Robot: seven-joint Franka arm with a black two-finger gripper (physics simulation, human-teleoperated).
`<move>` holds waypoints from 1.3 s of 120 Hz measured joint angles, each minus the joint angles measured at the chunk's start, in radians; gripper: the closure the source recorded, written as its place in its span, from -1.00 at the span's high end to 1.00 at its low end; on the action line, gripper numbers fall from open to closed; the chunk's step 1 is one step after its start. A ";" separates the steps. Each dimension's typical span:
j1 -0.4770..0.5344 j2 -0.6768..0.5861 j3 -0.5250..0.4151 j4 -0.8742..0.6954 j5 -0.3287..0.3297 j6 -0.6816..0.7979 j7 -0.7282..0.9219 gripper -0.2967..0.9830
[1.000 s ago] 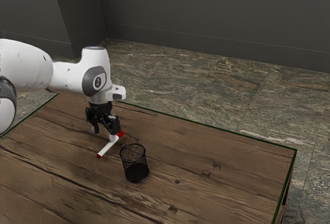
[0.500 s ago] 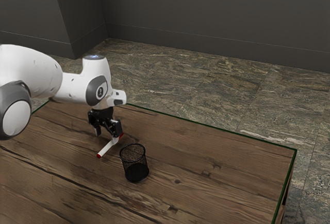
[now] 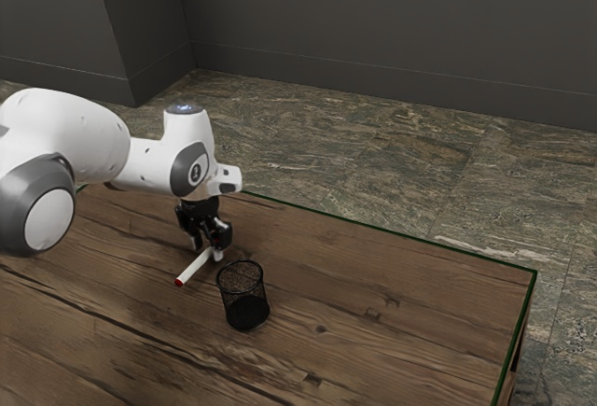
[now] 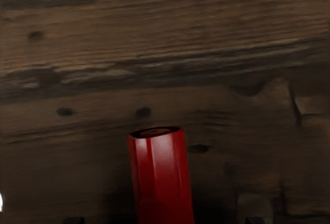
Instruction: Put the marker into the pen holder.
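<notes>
Since the earlier frame, the hand (image 3: 208, 252) has been shifting toward the exterior view's right, and the white arm (image 3: 149, 159) has been moving the same way behind it. The marker (image 3: 193, 268) is keeping its place, still lying on the wooden bench (image 3: 392, 331). The hand is staying released: its two fingers are standing apart, low over the marker's far part, and are not clenching it. The marker's white barrel is slanting out from beneath the hand, its near red end (image 3: 179, 283) pointing away from the arm's wrist. The pen holder (image 3: 244, 299), a black mesh cup, is standing upright on the bench, just beside the hand and near the marker, which is lying outside it. In the wrist view, a red end of the marker (image 4: 162, 175) is showing close beneath the hand, with dark wood grain and knots running beyond it.
</notes>
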 joint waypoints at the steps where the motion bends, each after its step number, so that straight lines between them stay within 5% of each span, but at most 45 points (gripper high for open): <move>1: 0.000 0.000 0.000 0.000 0.000 0.000 0.000 0.00; 12: 0.000 0.000 0.000 0.000 0.000 0.003 0.000 -0.19; 31: 0.000 -0.001 0.000 0.000 0.016 0.006 -0.015 -0.23; 52: 0.000 -0.006 0.001 -0.001 0.071 0.018 -0.077 -0.70; 86: -0.006 -0.053 0.000 -0.001 0.032 0.016 -0.077 -0.69; 119: -0.129 -0.351 0.000 -0.043 0.076 0.004 -0.076 -0.69; 137: -0.195 -0.522 0.001 -0.234 0.117 0.078 -0.070 -0.69; 156: -0.196 -0.551 -0.032 -0.350 0.136 0.230 -0.062 -0.69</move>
